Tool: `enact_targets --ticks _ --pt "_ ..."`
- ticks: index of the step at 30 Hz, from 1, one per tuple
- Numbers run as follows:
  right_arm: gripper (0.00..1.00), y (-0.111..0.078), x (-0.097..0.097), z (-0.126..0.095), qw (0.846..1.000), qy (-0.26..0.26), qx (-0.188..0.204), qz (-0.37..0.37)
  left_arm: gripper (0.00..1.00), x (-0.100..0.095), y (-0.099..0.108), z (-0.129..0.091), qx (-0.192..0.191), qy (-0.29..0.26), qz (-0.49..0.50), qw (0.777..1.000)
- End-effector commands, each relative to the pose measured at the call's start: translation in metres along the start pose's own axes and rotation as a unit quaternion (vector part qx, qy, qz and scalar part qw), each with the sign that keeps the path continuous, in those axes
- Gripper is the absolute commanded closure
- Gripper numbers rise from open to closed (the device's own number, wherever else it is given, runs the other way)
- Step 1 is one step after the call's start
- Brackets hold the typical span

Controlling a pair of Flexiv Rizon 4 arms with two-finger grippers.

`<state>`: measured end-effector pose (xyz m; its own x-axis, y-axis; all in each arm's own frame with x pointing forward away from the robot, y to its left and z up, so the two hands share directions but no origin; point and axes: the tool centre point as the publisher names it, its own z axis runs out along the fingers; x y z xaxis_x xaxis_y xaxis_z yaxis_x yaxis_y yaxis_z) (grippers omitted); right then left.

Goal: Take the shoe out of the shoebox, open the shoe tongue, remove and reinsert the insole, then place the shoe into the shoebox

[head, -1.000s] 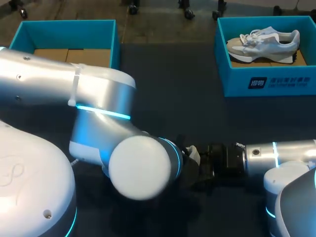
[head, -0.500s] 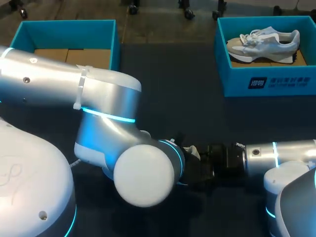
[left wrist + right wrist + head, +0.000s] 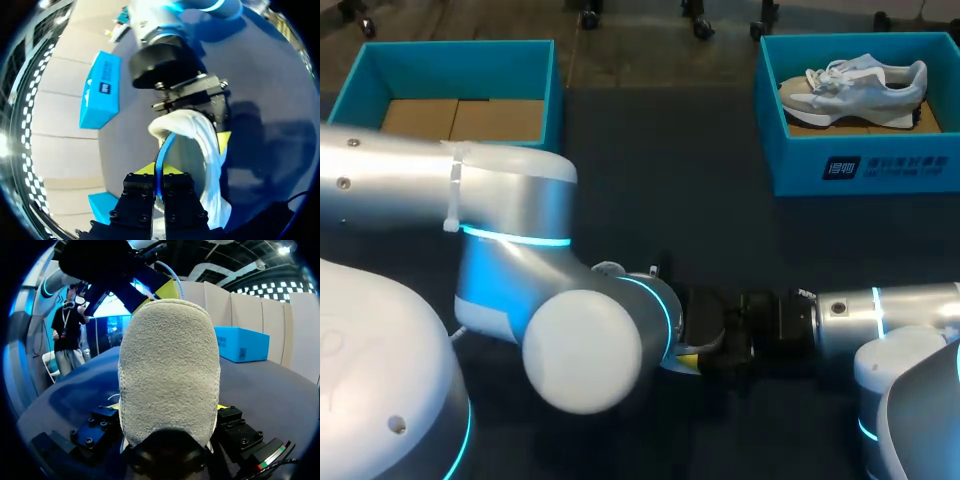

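Lower centre of the head view, nearest: the right gripper (image 3: 168,407) is clamped on the grey heel of the shoe (image 3: 169,355). Facing it, the left gripper (image 3: 159,172) pinches the thin, blue-edged insole (image 3: 165,144) that rises from the shoe's opening. Upper right: a shoebox (image 3: 860,165) containing a second shoe (image 3: 855,88). Upper left: another box (image 3: 460,58).

Two shoeboxes (image 3: 552,95) (image 3: 880,168), two shoes (image 3: 855,90) (image 3: 167,370) (one boxed)
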<state>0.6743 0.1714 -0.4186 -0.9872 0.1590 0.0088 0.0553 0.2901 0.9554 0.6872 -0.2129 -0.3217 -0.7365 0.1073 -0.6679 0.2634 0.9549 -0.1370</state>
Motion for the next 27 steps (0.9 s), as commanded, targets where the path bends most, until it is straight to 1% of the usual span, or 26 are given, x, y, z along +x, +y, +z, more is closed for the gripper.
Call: enact_targets --ticks 1,11,16,22,27 --pt "1.00 0.0010 0.0007 0.0010 1.000 0.000 0.002 0.000 1.00 -0.0031 0.0062 -0.0014 0.018 -0.006 -0.027 0.999" --pt "1.00 0.0010 0.0007 0.0010 1.000 0.000 0.002 0.000 1.00 -0.0056 0.0028 0.0000 0.026 -0.014 -0.077 0.997" --pt "1.00 0.0010 0.0007 0.0010 1.000 0.000 0.002 0.000 1.00 -0.0071 0.0051 -0.0023 0.036 -0.011 -0.117 0.992" --pt "1.00 0.0010 0.0007 0.0010 1.000 0.000 0.002 0.000 1.00 -0.0070 0.0062 -0.0037 0.039 -0.014 -0.146 0.988" --pt "1.00 0.0010 0.0007 0.0010 1.000 0.000 0.002 0.000 1.00 -0.0104 0.0067 -0.0066 0.050 -0.013 -0.166 0.985"
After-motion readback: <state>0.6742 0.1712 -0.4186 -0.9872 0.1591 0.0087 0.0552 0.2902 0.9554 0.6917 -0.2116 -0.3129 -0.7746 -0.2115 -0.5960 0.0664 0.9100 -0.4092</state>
